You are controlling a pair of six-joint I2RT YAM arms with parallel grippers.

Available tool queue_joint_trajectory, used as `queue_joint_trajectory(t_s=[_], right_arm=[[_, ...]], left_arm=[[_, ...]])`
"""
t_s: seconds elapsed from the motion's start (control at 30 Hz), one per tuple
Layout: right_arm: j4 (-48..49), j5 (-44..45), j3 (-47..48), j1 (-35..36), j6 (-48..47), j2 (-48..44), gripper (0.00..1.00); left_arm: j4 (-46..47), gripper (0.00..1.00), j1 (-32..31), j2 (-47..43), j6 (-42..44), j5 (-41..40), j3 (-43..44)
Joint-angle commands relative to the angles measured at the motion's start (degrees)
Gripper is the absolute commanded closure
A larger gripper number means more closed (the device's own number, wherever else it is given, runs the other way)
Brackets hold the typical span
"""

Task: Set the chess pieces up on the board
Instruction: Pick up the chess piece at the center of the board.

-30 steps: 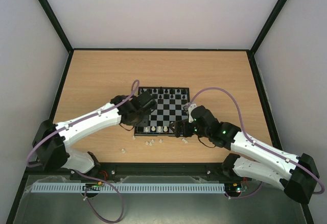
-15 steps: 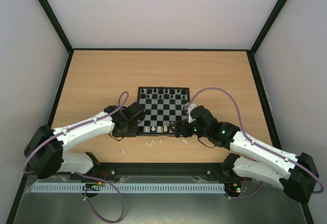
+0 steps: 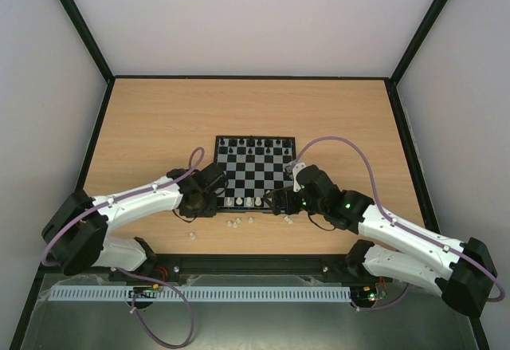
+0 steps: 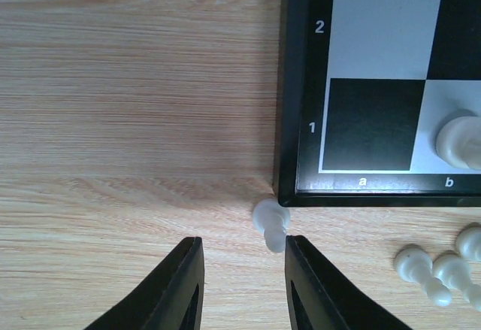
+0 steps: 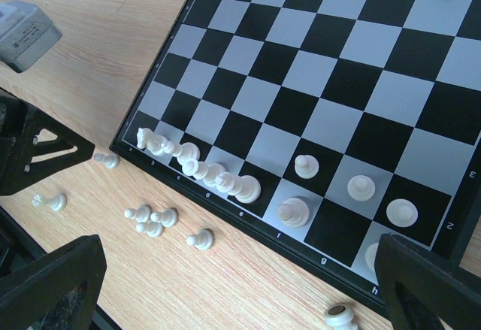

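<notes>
Left fingers (image 4: pixel 184 289): two black fingers, parted, with bare wood showing between them. Nothing is clamped.
Left gripper (image 4: pixel 240 249): low over the wooden table (image 4: pixel 113 82), just off the near left corner of the board (image 4: pixel 289 82), beside square a1.
Corner pawn (image 4: pixel 270 223): a white pawn standing upright on the table, right at the board's corner. It stands just ahead of the tip of the finger on the right of the wrist view, and it is not gripped.
Right fingers (image 5: pixel 52 285): spread wide, one at each lower corner of the wrist view, holding nothing.
Right gripper (image 5: pixel 239 258): hovering above the board's near edge, toward its right side.
Board position: a small black and pale checked square in the middle of the table, with one gripper at each near corner.
White row (image 5: pixel 199 166): white pieces crowded along the nearest rank from the left corner toward the middle, several of them leaning.
Other white pieces (image 5: pixel 361 187): upright singles on the right half of the two nearest ranks.
Loose pawns (image 5: pixel 150 219): a small cluster of white pawns on the table just in front of the board, with a few more scattered near them.
Black pieces (image 3: pixel 253 143): standing along the far edge of the board.
</notes>
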Motion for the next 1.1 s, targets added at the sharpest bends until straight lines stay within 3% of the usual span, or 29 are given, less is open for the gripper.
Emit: queue_joint_trajectory(t_s=[0.0,0.43,0.7,1.07], right_arm=[[0.46,-0.27,-0.73,0.19,-0.14,0.23,0.01],[0.57,-0.29,-0.91,0.18,-0.18,0.27,0.01],[0.60,-0.37,-0.94,0.21,-0.09,0.18,0.01],[0.65,-0.35,-1.02,0.15,-0.05,0.31,0.01]], left_arm=[[0.82,0.67,0.21,0.97,0.75,1.48,-0.53],[1.97,0.62,0.01,3.48,1.59,2.23,-1.40],[3.16,0.82,0.04,5.30,2.39,2.36,-1.20],[-0.73,0.88,-0.02,4.54,2.94,0.84,1.95]])
